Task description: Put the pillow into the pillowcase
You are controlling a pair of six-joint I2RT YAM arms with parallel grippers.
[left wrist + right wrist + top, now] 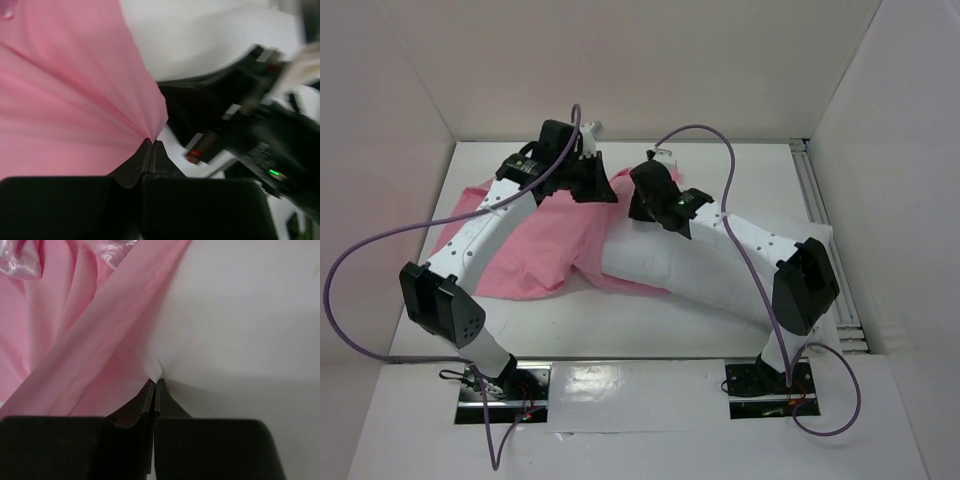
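The pink satin pillowcase (535,250) lies spread over the left and middle of the white table. The white pillow (660,265) lies to its right, its left end at the cloth, partly under my right arm. My left gripper (592,188) is shut on a gathered fold of the pillowcase (75,90); in the left wrist view the jaws (151,141) meet on the pink cloth. My right gripper (642,208) sits close beside it at the pillow's left end. In the right wrist view it (156,381) is shut on a puckered bit of the pillow (240,315), right beside the pillowcase's edge (75,340).
White walls close in the table (620,325) on the back, left and right. A metal rail (815,200) runs along the right side. Purple cables loop over both arms. My right arm's black wrist (250,125) fills the right of the left wrist view, close to the left gripper.
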